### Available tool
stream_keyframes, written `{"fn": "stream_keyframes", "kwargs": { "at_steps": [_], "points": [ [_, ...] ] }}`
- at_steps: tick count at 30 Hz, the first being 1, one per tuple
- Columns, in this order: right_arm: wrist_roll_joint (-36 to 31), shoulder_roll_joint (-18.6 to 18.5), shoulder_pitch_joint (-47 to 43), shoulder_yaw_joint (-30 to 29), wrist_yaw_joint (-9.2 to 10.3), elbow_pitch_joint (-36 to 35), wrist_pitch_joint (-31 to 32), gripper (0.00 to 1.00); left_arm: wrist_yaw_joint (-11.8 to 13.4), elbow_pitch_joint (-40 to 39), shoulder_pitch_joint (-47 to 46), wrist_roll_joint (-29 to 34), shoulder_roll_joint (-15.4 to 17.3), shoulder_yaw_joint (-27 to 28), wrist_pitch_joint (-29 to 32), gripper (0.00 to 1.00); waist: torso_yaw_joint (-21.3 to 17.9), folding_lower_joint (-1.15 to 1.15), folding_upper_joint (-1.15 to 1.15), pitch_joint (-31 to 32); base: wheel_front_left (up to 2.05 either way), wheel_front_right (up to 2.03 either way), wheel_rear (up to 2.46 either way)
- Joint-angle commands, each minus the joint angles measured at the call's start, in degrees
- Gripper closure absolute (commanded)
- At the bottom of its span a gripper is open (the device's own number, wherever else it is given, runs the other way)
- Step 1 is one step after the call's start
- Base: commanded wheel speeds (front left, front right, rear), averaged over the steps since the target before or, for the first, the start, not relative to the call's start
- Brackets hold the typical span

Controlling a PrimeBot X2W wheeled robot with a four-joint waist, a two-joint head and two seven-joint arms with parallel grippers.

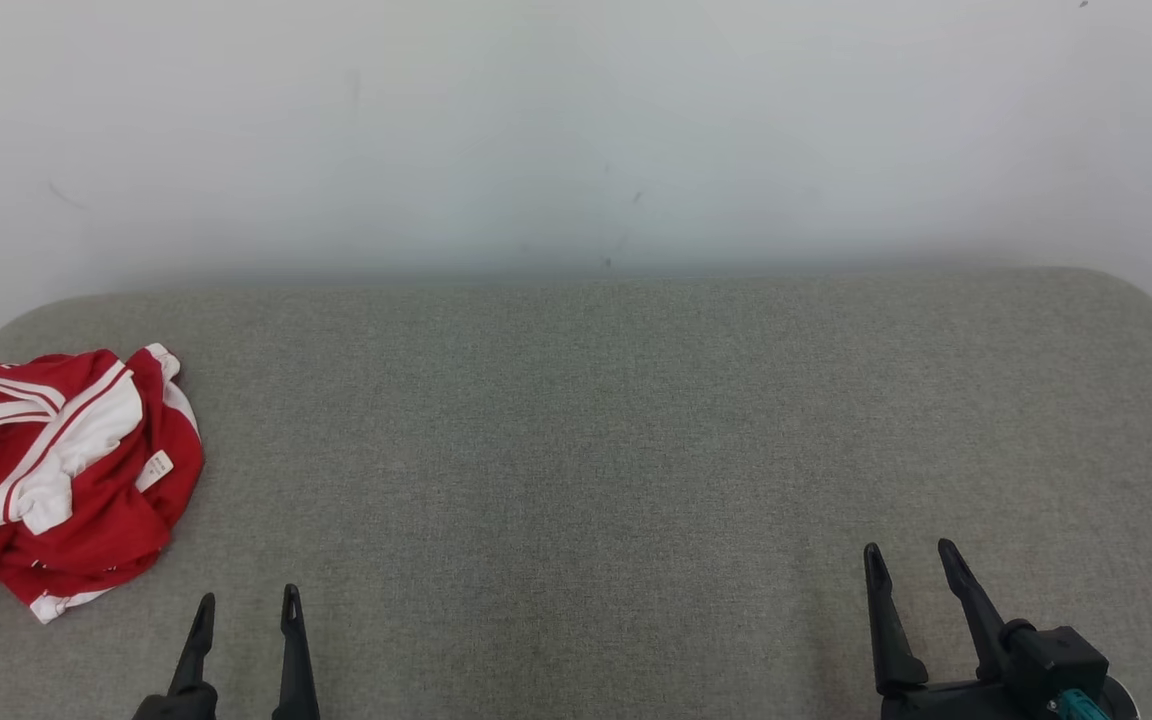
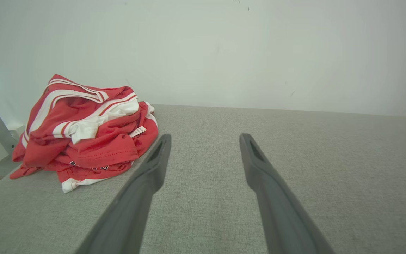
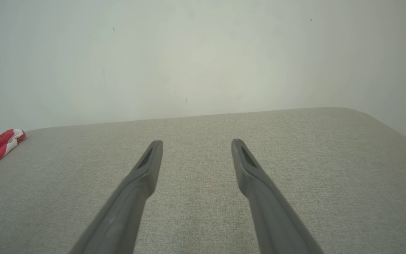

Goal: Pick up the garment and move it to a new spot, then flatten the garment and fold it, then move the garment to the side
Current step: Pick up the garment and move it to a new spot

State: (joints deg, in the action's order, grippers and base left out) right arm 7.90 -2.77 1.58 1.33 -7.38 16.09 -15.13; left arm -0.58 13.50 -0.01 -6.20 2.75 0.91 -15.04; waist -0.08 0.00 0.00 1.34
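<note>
Left gripper (image 1: 248, 598): fingers wide apart, empty, near garment (image 1: 66, 480), so likely the one to reach.
Right gripper (image 1: 909, 548): wide apart, empty.
Garment: crumpled at left edge of cushion (image 1: 586, 420), untouched.

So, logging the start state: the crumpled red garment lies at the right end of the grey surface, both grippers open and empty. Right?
No: the head view shows the garment at the left end of the grey surface. Left gripper and right gripper are open and empty.
</note>
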Motion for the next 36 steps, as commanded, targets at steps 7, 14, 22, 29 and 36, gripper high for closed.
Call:
{"fn": "stream_keyframes", "kwargs": {
  "at_steps": [7, 14, 22, 29, 36],
  "points": [
    [0.9, -0.2, 0.0, -0.3, -0.21, 0.6, -0.1, 0.00, -0.5, 0.2, 0.8, 0.0, 0.2, 0.3, -0.1, 0.00, -0.1, 0.00, 0.00, -0.1, 0.00, 0.00, 0.00],
    [0.8, -0.2, 0.0, -0.3, -0.21, 0.8, -0.1, 0.00, -0.6, 0.4, 1.0, 0.1, 0.2, 0.2, -0.1, 0.00, -0.1, 0.00, 0.00, -0.1, 0.00, 0.00, 0.00],
    [0.9, -0.2, 0.2, -0.3, -0.21, 0.9, -0.1, 0.00, -0.6, 0.8, 0.5, -0.2, 0.2, -0.2, -0.1, 0.00, 0.1, 0.00, 0.00, -0.3, 0.00, 0.00, 0.00],
    [1.1, -0.2, -0.5, -0.7, -0.21, 0.9, -0.1, 0.00, -0.4, 1.3, -0.4, -0.3, 0.2, -0.5, -0.1, 0.00, 2.1, 0.00, 0.00, -0.3, 0.00, 0.00, 0.00],
    [1.4, -0.2, -1.1, -0.4, -0.20, 1.0, -0.1, 0.00, -0.2, 1.6, 0.1, 0.0, 0.2, -0.7, -0.1, 0.00, 5.8, 0.00, 0.00, -0.5, 0.00, 0.00, 0.00]
  ]
}}
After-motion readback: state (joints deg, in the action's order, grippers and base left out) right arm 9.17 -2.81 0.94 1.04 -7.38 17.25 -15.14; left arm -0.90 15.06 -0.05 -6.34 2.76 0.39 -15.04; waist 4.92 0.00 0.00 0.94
